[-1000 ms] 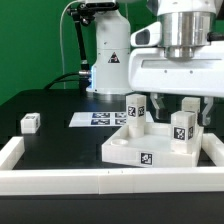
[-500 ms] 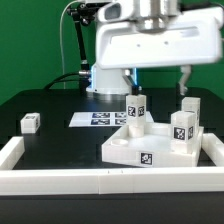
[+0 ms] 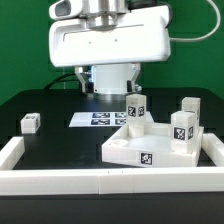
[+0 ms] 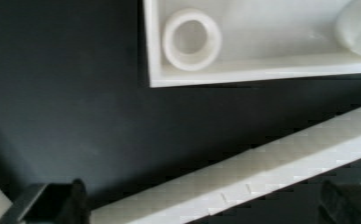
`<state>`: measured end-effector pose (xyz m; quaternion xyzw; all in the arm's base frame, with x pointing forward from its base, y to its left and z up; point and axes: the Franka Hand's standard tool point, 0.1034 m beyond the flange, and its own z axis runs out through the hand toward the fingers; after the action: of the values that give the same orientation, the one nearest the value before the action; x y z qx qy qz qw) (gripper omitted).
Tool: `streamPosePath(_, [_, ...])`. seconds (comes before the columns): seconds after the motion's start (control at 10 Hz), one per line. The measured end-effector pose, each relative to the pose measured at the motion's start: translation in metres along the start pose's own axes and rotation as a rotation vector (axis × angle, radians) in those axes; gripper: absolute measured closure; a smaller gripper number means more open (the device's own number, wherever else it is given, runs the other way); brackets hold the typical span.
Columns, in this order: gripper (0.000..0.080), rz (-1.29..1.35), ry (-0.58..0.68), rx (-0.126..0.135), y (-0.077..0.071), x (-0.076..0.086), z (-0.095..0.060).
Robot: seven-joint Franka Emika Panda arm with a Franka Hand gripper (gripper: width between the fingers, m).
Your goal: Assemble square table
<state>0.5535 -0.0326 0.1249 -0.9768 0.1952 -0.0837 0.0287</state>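
Observation:
The square table's white slab (image 3: 150, 146) lies at the exterior view's right, tags on its sides. Three white tagged leg posts stand on it: one at the back-left corner (image 3: 136, 108), one at the right (image 3: 182, 126), one behind (image 3: 189, 104). A fourth small tagged white piece (image 3: 29, 123) lies apart at the left. My gripper (image 3: 110, 70) hangs high, left of and above the slab, touching nothing. In the wrist view the gripper (image 4: 198, 205) is open and empty. A slab corner with a round hole (image 4: 195, 40) shows there.
The marker board (image 3: 100, 119) lies flat behind the slab. A long low white wall (image 3: 60, 178) borders the front and sides, and crosses the wrist view (image 4: 266, 165). The arm's base (image 3: 108, 85) stands at the back.
My gripper has moved from above the slab's right posts toward the exterior view's left and risen. The posts and the slab have not moved.

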Motion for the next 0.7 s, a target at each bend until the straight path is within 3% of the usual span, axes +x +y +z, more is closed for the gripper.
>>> streamPosePath(0.4, [0.015, -0.048, -0.003, -0.015, 0.006, 0.0, 0.009])
streamPosePath(0.5, [0.015, -0.091, 0.007, -0.028, 0.017, -0.003, 0.014])
streamPosePath(0.7, [0.015, -0.112, 0.001, -0.062, 0.061, -0.015, 0.022])
